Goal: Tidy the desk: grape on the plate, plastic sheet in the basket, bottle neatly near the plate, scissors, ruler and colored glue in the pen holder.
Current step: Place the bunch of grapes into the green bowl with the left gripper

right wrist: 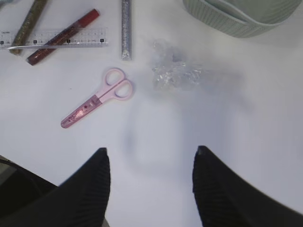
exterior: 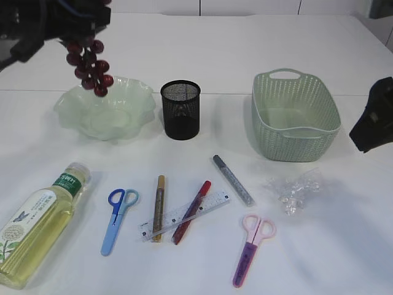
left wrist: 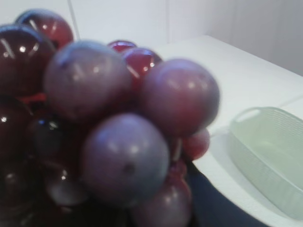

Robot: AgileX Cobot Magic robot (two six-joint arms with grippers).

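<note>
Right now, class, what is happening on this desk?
The left gripper holds a bunch of dark red grapes in the air above the pale green plate; they are not set down yet. The right gripper hovers with jaws apart over bare table near the crumpled plastic sheet, holding nothing. The bottle, two pairs of scissors, ruler and glue pens lie untouched in front; the pen holder and basket hold none of them.
</note>
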